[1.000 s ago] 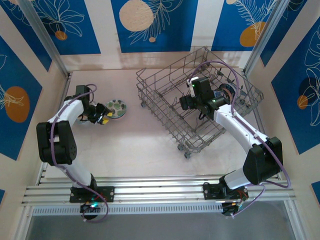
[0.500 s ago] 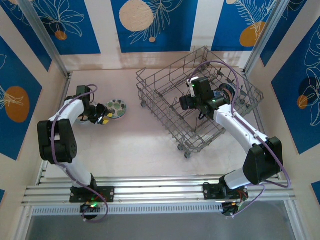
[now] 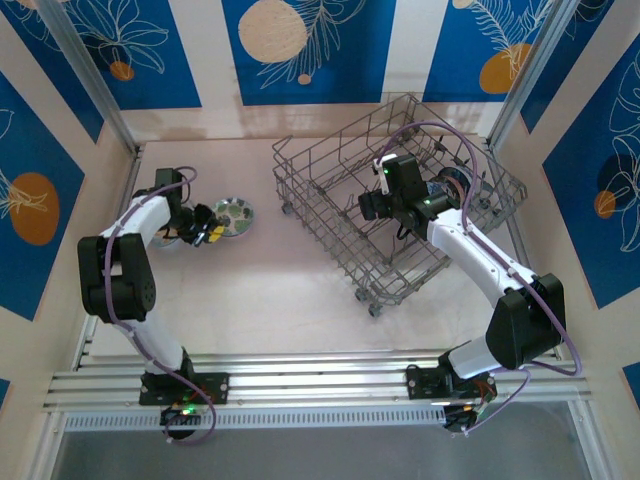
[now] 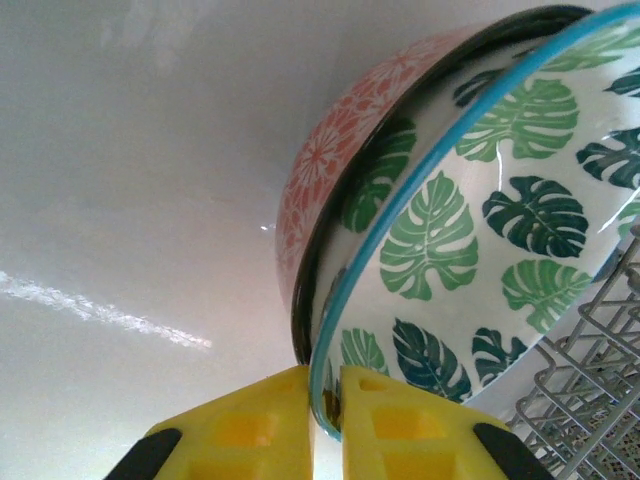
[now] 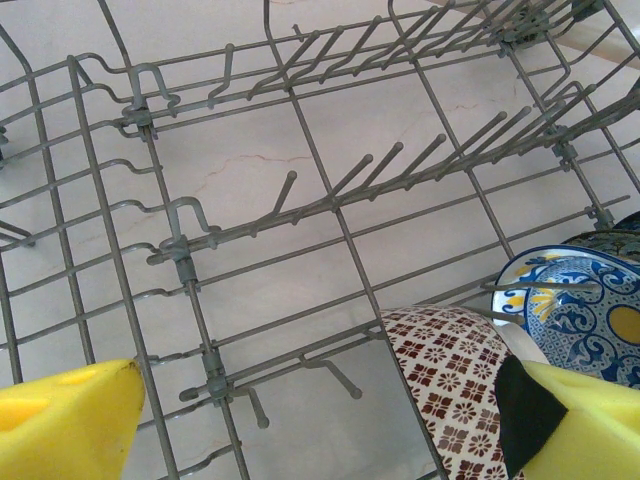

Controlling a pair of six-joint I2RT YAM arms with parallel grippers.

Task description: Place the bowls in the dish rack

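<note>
Yellow foam pads (image 4: 240,430) of the left jaws are pinched on the blue rim of the leaf-patterned bowl (image 4: 470,220), which sits nested in a pink bowl (image 4: 330,170). Whether the pink rim is caught too, I cannot tell. A second ago these jaws stood wider, so the grip has only just closed. By my judgement the lift toward the dish rack (image 3: 320,215) can now begin.

From above, the left jaws and the leaf-patterned bowl (image 3: 235,213) sit on the table (image 3: 260,290), well to the left of the dish rack. The right jaws gape wide, hold nothing and have not moved, hanging inside the rack over its tines (image 5: 330,205).

The left wrist view gives the pinch and the second bowl underneath, both too small to read from overhead. The right wrist view adds a brown-patterned bowl (image 5: 450,390) and a blue-and-yellow bowl (image 5: 580,310) already standing in the rack.
</note>
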